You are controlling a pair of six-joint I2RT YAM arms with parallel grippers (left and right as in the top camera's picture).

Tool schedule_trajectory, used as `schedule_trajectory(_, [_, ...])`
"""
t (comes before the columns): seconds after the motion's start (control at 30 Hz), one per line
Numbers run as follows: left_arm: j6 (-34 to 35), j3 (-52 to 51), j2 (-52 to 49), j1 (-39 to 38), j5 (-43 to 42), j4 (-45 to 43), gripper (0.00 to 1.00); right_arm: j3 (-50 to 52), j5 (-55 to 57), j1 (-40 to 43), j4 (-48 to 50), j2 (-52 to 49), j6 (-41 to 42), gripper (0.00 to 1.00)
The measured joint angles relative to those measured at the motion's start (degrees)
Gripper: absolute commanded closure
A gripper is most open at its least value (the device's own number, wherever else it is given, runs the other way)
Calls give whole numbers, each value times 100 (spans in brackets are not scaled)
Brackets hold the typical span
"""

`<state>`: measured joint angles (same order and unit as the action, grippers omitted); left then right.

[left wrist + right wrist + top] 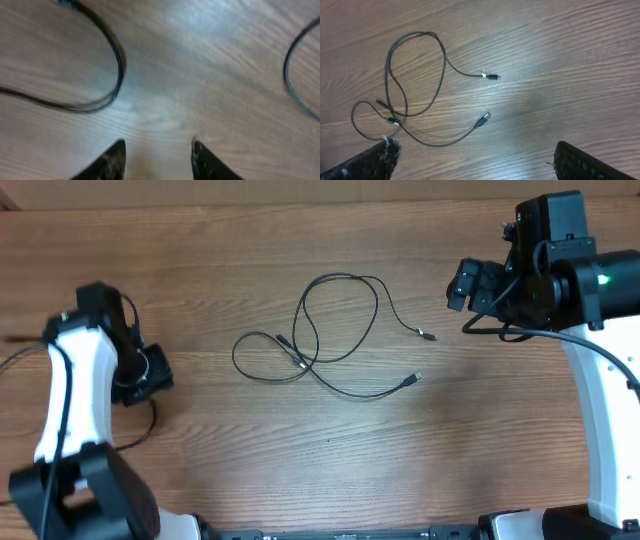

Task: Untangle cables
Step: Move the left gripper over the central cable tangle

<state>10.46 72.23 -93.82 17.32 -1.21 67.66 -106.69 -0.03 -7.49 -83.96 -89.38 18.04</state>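
Cables [303, 363] lay loosely looped, middle of table [330, 470]. Left tool [157, 157] stood partly apart, empty, well clear of them. Right tool [475, 154] gaped wide, empty. Likely best: pinch lower plug [413, 380], draw outward slowly, watching overlapped strands for snags.

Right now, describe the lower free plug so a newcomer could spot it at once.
On the table, the cables lie looped in the middle. Two ends trail rightward from the loops; the plug is on the one nearer the robot. Its tip is silver, while the other end is black.
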Motion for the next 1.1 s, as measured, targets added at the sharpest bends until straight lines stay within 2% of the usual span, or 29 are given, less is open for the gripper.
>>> schedule_trajectory(0.03, [0,-57,48,0,0,-2,38,0,2,0,-9,0,0,2])
schedule_trajectory(0.1, [4,-776,533,0,52,-898,36,0,0,0,0,-2,4,3])
schedule_trajectory(0.23, [4,-1499,680,0,243,-1897,28,0,2,0,-2,-4,0,2])
schedule_trajectory(0.3, [4,-1945,667,0,428,-2424,29,0,2,0,2,-4,-2,2])
schedule_trajectory(0.33, [4,-2212,682,0,479,-3112,31,0,0,0,-2,-4,2,2])
schedule_trajectory(0.37, [4,-2380,669,0,503,-3320,34,0,0,0,-4,-4,2,2])
schedule_trajectory(0.53, [4,-2946,669,0,807,-3869,44,0,4,0,-2,-4,0,2])
schedule_trajectory(0.67, [4,-3128,669,0,968,-4131,39,0,2,0,-2,-4,0,2])
schedule_trajectory(0.8, [50,-3353,673,0,1161,-4376,39,0,2,0,-2,-4,-4,2])
schedule_trajectory(0.87, [111,-3423,688,0,1222,-4535,46,0,2,0,-2,-4,-4,2])
schedule_trajectory(0.97, [168,-3482,710,0,1220,-4629,64,0,2,0,0,-4,-2,2])
schedule_trajectory(1.07, [199,-3497,710,0,1213,-4621,73,0,2,0,-2,-4,-2,2])
schedule_trajectory(1.1, [205,-3499,710,0,1196,-4618,79,0,2,0,-4,-4,-4,2])
